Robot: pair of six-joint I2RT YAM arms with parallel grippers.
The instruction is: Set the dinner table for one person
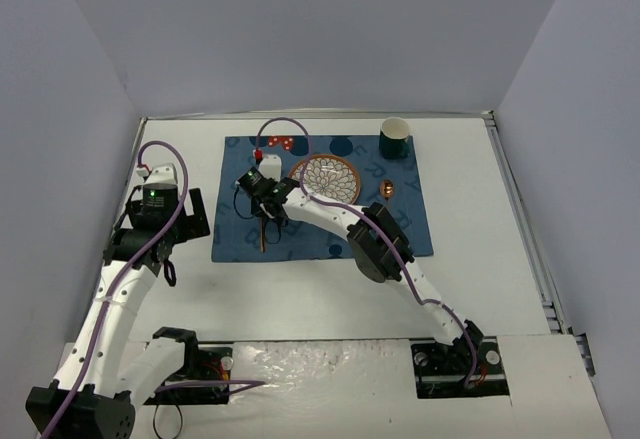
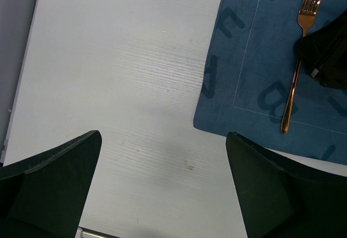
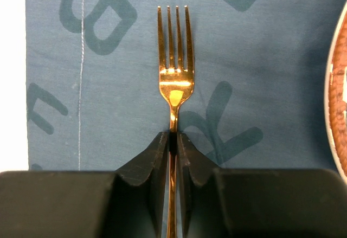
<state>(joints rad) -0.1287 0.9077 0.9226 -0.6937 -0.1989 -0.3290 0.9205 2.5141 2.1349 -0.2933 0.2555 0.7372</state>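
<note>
Top view: your white worktop (image 1: 480, 279) runs under everything, blue placemat (image 1: 235, 244) sits on its far middle. Plate (image 1: 330, 179), cup (image 1: 396, 139), spoon (image 1: 388, 190) on placemat. Right pincer (image 1: 266, 202) just left of plate.

Left wrist: your left pincer (image 2: 162, 140) spread wide over bare worktop, near placemat corner.

Right wrist: right pincer clamped on fork (image 3: 174, 81) handle, fork on placemat, tines pointing away.

Table (image 2: 124, 75): lying white beneath the left gripper (image 2: 164, 137), whose fingers are standing wide apart.
Placemat (image 2: 255, 59): lying far right, blue, lettered.
Fork (image 2: 297, 70): resting on the placemat, tines pointing far.
Right gripper (image 2: 312, 51): covering the fork's handle partway.
</note>
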